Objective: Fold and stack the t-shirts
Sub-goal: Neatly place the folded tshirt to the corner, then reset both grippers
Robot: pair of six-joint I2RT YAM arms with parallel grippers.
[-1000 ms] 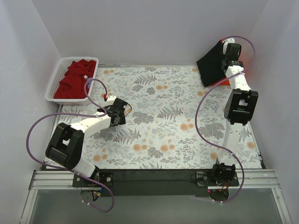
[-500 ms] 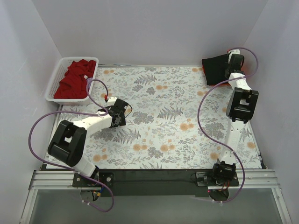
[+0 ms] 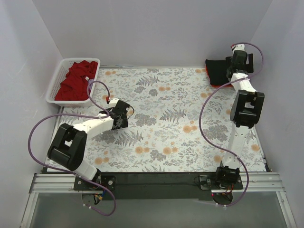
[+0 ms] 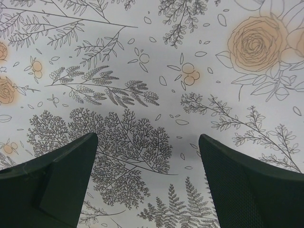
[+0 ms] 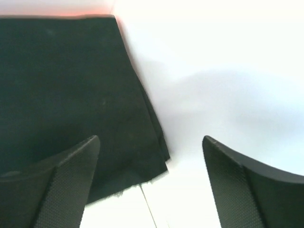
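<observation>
A folded black t-shirt [image 3: 217, 70] lies in the table's back right corner on an orange t-shirt [image 3: 215, 85], of which only a thin edge shows. My right gripper [image 3: 232, 65] hangs open over the right part of that stack. In the right wrist view the black t-shirt [image 5: 71, 85] lies left of and below the open right gripper [image 5: 151, 142], with nothing between the fingers, and a sliver of the orange t-shirt [image 5: 90, 14] shows at the top. A dark red t-shirt [image 3: 76, 80] sits crumpled in the basket. My left gripper [image 3: 124, 114] is open and empty over the cloth [image 4: 147, 137].
The white slatted basket [image 3: 54, 85] stands at the back left corner. A floral tablecloth [image 3: 166, 123] covers the table. White walls close in the back and both sides, and the right wall is close to the right arm.
The right gripper has opened and let go of the black t-shirt, which dropped from hanging to lying flat on the orange one. The left arm has barely moved.
</observation>
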